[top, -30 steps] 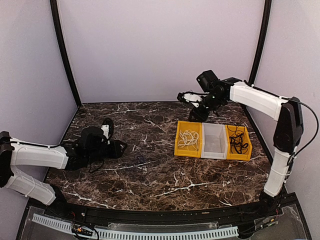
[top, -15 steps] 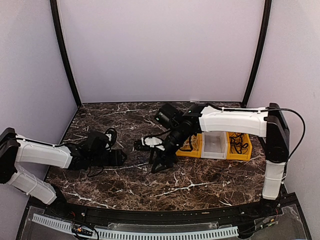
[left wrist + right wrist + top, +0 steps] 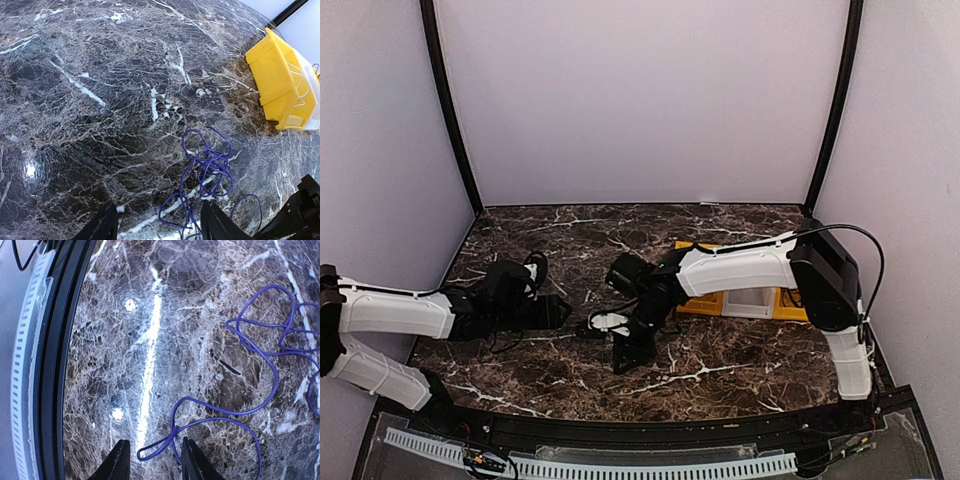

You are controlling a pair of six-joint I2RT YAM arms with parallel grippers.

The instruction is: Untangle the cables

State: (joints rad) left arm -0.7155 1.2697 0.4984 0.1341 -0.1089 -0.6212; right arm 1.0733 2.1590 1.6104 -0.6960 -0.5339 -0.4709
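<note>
A thin purple cable (image 3: 210,167) lies in a loose tangle on the dark marble table (image 3: 720,370). My left gripper (image 3: 160,225) is open low over the table, and strands of the tangle run between its fingers. In the right wrist view the same cable (image 3: 260,365) trails out, and its end loop lies between the open fingers of my right gripper (image 3: 154,452). In the top view the left gripper (image 3: 565,312) and right gripper (image 3: 620,362) face each other at mid-table. The cable is too faint to make out there.
A row of bins, yellow (image 3: 698,300) and white (image 3: 752,298), stands at the right behind my right arm. The yellow bin (image 3: 280,85) holds white cord. The table's black front rail (image 3: 55,365) is close to the right gripper.
My right arm has swung from above the bins at the back right down to the table's middle. The left gripper has barely moved but has opened wider.
</note>
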